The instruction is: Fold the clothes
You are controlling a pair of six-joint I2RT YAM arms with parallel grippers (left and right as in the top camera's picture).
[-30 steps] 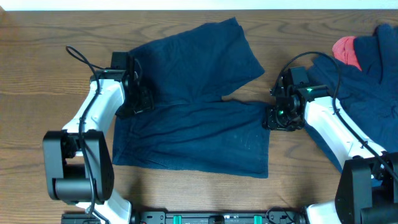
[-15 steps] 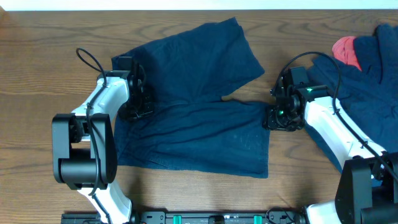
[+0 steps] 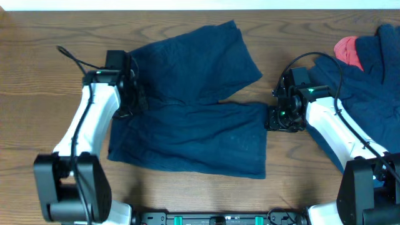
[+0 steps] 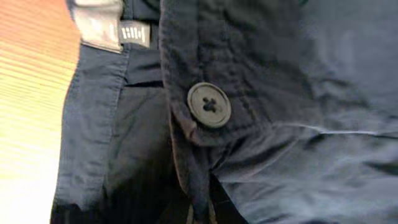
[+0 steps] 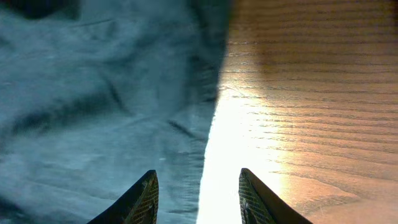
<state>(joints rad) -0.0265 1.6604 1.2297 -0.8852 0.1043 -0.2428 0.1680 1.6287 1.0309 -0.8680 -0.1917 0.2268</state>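
Wood-grain table (image 3: 37, 56) runs under everything. Navy shorts (image 3: 187, 125) lie flat between the two pincers. Their long axis runs across the table from one pincer to the other, with the waistband at the left pincer's end and both legs pointing toward the right pincer's side. The nearer leg runs straight across, and its hem ends just beside the right pincer. The farther leg angles away, beyond and to the left of that pincer, so the legs open in a V.

The left pincer (image 3: 130, 95) sits about midway along the waistband, pressed together on the shorts' fabric. Cloth fills its wrist view. The waistband's dark button (image 4: 209, 105) is just ahead of the pincer and a grey label (image 4: 104, 26) lies beyond and to the left. Folds draw in toward the bottom middle of that view, and the fingers themselves barely show.

The right pincer (image 3: 279, 117) is low at the hem of the nearer leg, spread. In its wrist view one fingertip (image 5: 142, 202) is over navy cloth and the other over bare wood, with the hem edge running between them. Whether either touches the cloth cannot be told.

Behind the right pincer, along its arm, lies a heap of navy garments (image 3: 375, 81). A pink-red piece (image 3: 348, 53) shows at its far edge, well apart from the shorts.
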